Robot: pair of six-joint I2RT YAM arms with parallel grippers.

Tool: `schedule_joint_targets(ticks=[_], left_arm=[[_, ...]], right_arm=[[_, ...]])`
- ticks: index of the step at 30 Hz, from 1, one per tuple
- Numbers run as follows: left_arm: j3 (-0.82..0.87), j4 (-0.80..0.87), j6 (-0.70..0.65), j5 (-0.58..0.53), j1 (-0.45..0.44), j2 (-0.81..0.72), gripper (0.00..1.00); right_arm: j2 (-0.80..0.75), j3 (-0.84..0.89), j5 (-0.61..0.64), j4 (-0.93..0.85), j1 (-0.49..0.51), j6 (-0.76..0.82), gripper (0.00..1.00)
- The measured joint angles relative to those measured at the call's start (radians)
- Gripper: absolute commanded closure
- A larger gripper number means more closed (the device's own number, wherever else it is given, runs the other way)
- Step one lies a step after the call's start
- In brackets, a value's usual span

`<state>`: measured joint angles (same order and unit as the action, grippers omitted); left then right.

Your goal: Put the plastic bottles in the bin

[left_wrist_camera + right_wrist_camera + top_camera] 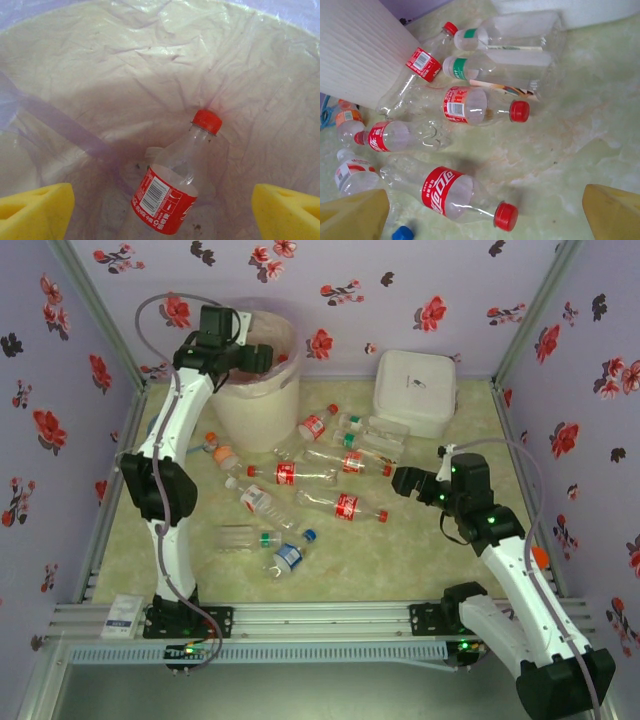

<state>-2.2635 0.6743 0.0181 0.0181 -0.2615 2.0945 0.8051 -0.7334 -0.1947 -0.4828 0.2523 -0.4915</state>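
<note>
**Left arm** (165, 470): it rises from its base at the near edge, then bends over the bin (255, 410). The left gripper (252, 354) hangs above the bin's mouth and points down into it. The jaws stand wide apart. The left wrist view shows the yellow pads (35, 212) at the two lower corners, with nothing gripped between them.

**Bottle in the bin:** a red-capped bottle (175, 185) with a red label is inside the bin, below the left gripper. It sits between the two pads and touches neither. Its cap points up toward the pale liner (125, 75). Whether it rests on the bin's bottom or hangs in the air cannot be told.

**Right arm** (510, 560): it stretches low from its base toward the area to the right of and in front of the bin, and stays well apart from the bin itself. The right gripper (400, 480) is spread to its widest and holds nothing. Its yellow fingers (615, 212) sit at the lower corners of the right wrist view.

**Bottles outside the bin:** the other plastic bottles (300, 475) lie on their sides on the table (420, 550), in front of and to the right of the bin.
- A red-labelled bottle (455, 195) lies just ahead of the right gripper, untouched.
- Another bottle (420, 65) lies just beside the bin's wall.

**Other item:** a white box (415, 390) stands to the right of the bin, at the back.
</note>
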Motion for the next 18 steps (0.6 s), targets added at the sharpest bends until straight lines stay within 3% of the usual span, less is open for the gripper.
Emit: schedule_joint_targets(ticks=[5,10,18], left_arm=[[-0.002,0.001,0.0,0.001,0.0,-0.023,0.07],[-0.032,0.034,-0.018,0.011,0.0,-0.076,0.07],[0.06,0.081,-0.063,0.007,-0.046,-0.343,0.06]], right_arm=[[-0.029,0.06,-0.008,-0.008,0.0,-0.215,0.02],[-0.105,0.249,-0.019,0.063,0.025,-0.506,0.1],[-0.202,0.48,0.052,0.231,0.174,-0.894,0.13]])
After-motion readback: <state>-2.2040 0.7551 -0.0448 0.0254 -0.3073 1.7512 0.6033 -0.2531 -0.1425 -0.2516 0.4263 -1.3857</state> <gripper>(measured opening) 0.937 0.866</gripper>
